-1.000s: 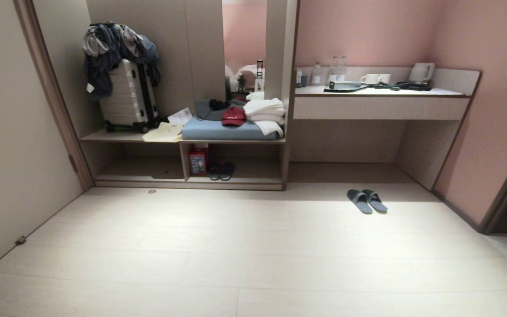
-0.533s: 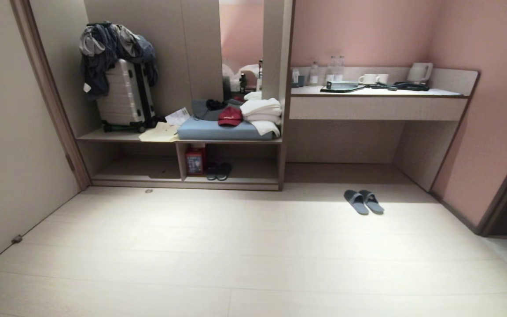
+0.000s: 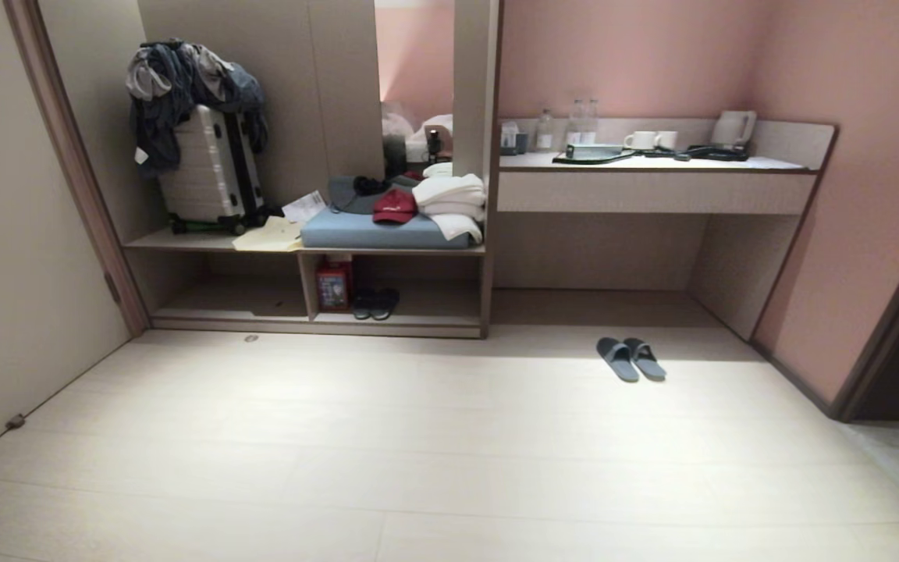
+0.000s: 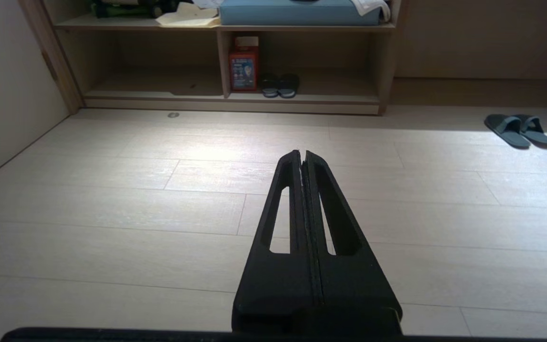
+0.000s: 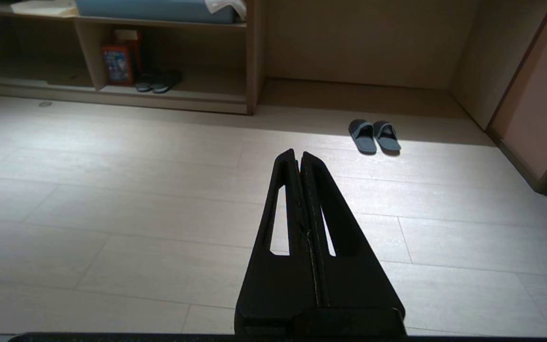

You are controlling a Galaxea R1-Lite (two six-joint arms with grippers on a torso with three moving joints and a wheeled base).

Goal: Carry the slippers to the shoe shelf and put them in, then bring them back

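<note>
Ahead of my closed right pincer [image 5: 298,156], the pale wood-plank floor [image 3: 418,437] carries the slate-blue slide slippers [image 3: 630,358] side by side. Farther off, left of it, the beige wood-grain shoe shelf [image 3: 317,320] holds a black slipper pair [image 3: 374,303] beside a red box [image 3: 332,284].

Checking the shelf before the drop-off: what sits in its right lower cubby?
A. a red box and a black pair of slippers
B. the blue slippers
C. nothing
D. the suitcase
A: a red box and a black pair sit inside the shoe shelf; the slippers lie on the floor.

Floor [image 3: 449,437] showing pale matt wood-grain planks, shoe shelf [image 3: 395,251] showing beige wood-grain board, slippers [image 3: 630,358] appearing matt, suitcase [image 3: 211,168] appearing ribbed hard-shell.
</note>
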